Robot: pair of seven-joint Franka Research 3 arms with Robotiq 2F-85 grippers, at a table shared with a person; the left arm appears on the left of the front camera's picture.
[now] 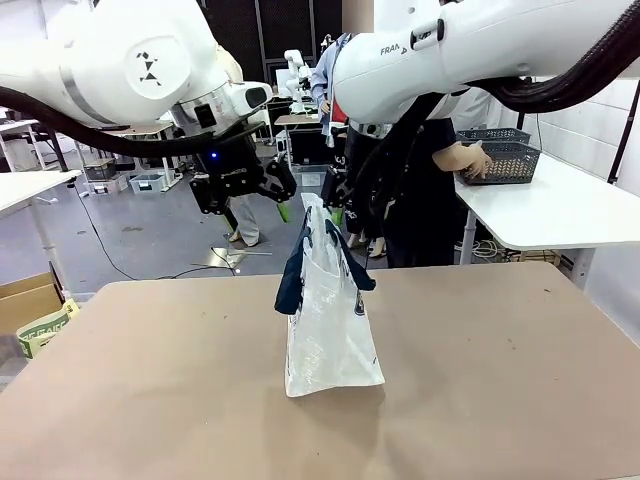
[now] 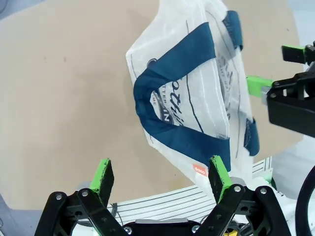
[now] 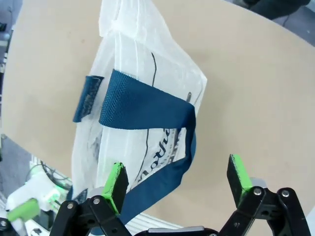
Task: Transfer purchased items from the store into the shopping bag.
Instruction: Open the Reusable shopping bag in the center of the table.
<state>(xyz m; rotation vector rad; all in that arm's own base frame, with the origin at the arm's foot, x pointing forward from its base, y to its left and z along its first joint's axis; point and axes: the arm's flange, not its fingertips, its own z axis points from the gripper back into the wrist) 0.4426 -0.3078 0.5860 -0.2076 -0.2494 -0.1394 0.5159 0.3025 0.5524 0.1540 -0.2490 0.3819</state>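
Note:
The shopping bag [image 1: 330, 320] stands upright in the middle of the brown table [image 1: 150, 390], its navy handles drooping over both sides. My left gripper [image 1: 256, 208] hovers open just above and left of the bag's top edge. My right gripper [image 1: 340, 212] hangs open close against the top edge from the right. The left wrist view looks down on the bag [image 2: 189, 93] between open green pads [image 2: 103, 174], with the logo and red tag facing up. In the right wrist view the bag [image 3: 142, 113] lies below my open right gripper [image 3: 177, 179]. No purchased items can be made out.
A person in dark clothes stands behind the table, one hand [image 1: 468, 160] at the dark mesh baskets [image 1: 508, 155] on a white side table [image 1: 560, 205] at the right. A cardboard box [image 1: 25, 298] sits on the floor to the left.

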